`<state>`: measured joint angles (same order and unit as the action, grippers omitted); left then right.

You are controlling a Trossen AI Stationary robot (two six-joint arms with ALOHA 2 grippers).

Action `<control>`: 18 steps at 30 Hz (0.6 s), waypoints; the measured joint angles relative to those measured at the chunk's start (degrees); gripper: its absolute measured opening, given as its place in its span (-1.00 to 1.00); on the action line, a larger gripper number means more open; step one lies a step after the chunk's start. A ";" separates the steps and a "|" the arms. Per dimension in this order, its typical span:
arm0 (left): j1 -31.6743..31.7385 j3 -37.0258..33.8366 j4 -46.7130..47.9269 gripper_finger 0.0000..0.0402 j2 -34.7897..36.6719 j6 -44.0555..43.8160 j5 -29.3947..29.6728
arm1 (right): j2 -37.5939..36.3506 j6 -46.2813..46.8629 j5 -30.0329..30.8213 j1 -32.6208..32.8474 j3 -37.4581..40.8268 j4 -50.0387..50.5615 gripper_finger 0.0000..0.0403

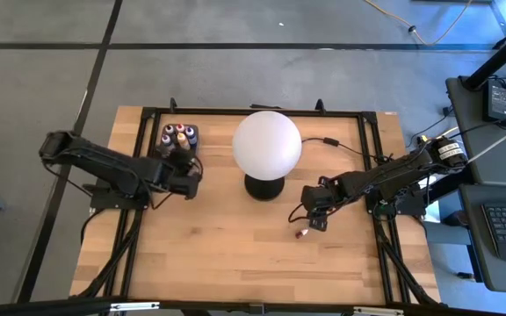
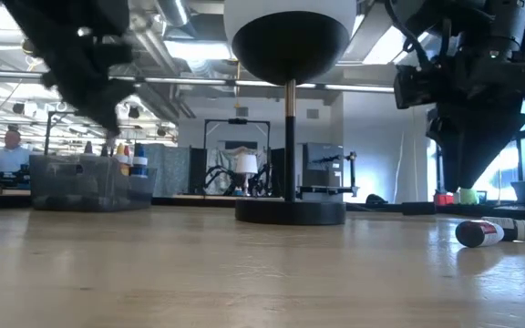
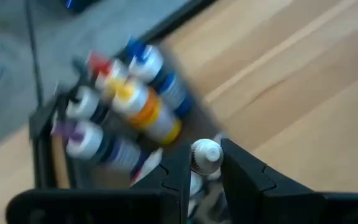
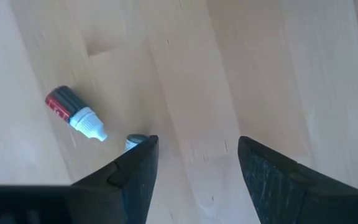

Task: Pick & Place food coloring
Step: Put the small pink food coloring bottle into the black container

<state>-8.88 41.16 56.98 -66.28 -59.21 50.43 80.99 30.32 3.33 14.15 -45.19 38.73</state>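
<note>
Over on the left, the left gripper (image 3: 205,171) hangs by the tray (image 1: 163,146) of upright bottles (image 3: 126,109), jaws clamped on a white-capped bottle (image 3: 206,155) sitting right between them. Mid-tabletop (image 1: 227,254) stands the globe lamp (image 1: 267,145). On the right, the right gripper (image 4: 194,165) hovers with jaws apart; a red bottle (image 4: 74,112) lies flat on the wood just outside them, beside one finger.

blurred bottles (image 3: 126,106), half-hidden cap (image 4: 135,142)
</note>
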 joint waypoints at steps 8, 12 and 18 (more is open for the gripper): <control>6.16 -6.00 -0.19 -0.63 -0.02 -7.59 -8.83 | 0.00 0.46 -1.89 0.00 0.00 -0.79 0.10; 7.33 -6.40 -0.33 -0.59 -0.05 -7.70 -10.73 | 0.00 1.71 -3.49 0.02 0.12 -0.88 0.10; 7.60 -6.42 -0.43 -0.57 -0.05 -7.64 -11.10 | 0.00 4.80 -5.99 0.04 2.71 -1.38 0.10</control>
<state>-1.28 34.74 56.55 -66.32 -66.84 39.33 80.99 35.12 -2.66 14.20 -42.47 37.35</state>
